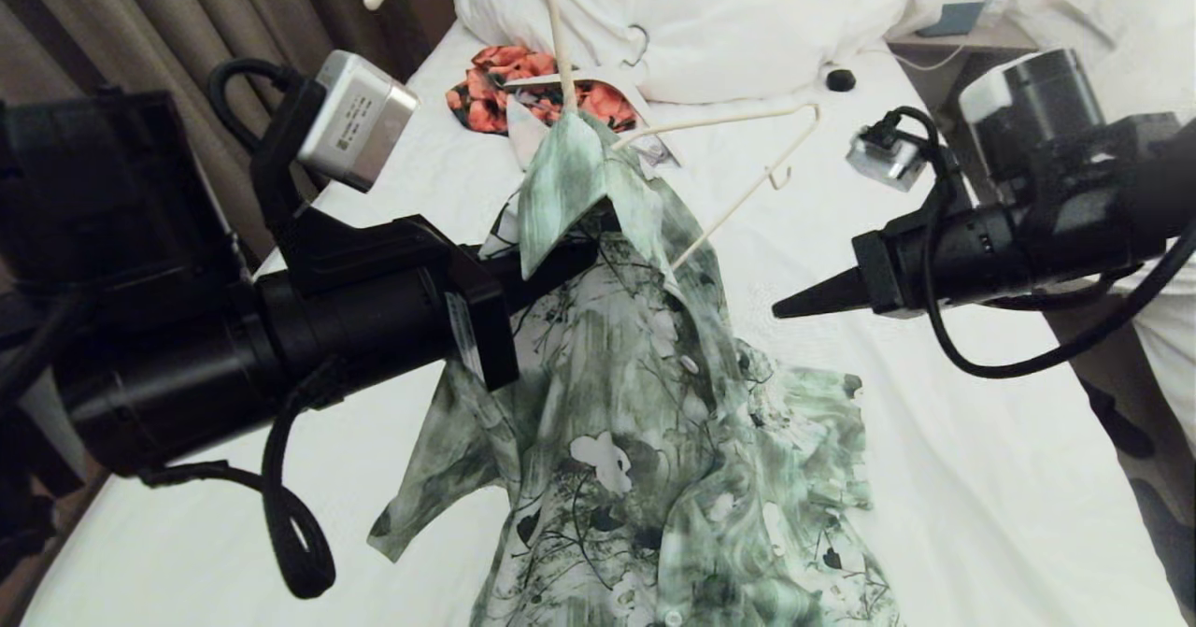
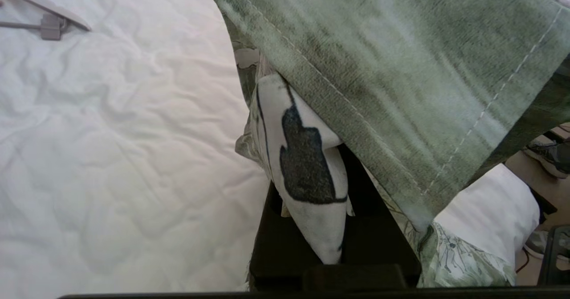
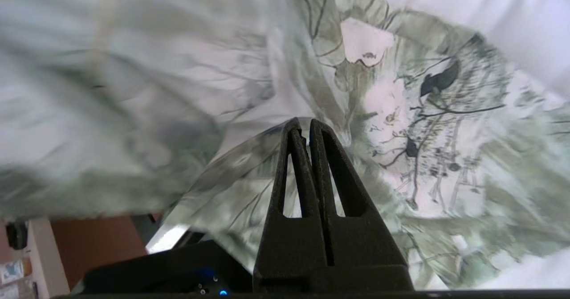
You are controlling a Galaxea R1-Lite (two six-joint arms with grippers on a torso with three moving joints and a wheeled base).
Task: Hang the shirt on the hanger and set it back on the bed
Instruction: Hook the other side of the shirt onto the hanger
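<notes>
The pale green floral shirt (image 1: 635, 440) hangs by its collar from my left gripper (image 1: 558, 258) and trails down onto the white bed (image 1: 934, 421). The left wrist view shows the black fingers (image 2: 276, 232) shut on a fold of the shirt (image 2: 401, 67). The thin cream hanger (image 1: 719, 121) sits partly inside the neck. One corner sticks out to the right, and a rod rises from the collar past the top of the head view. My right gripper (image 1: 780, 309) hovers shut and empty just right of the shirt (image 3: 423, 112), its tips (image 3: 303, 123) pointing at the cloth.
An orange-and-black floral garment (image 1: 495, 80) and a thick white hanger (image 2: 44, 18) lie up the bed, near the bulky white duvet (image 1: 729, 20). A small black object (image 1: 841, 78) rests on the sheet. Curtains (image 1: 140, 20) hang on the left and a bedside table (image 1: 962, 40) stands on the right.
</notes>
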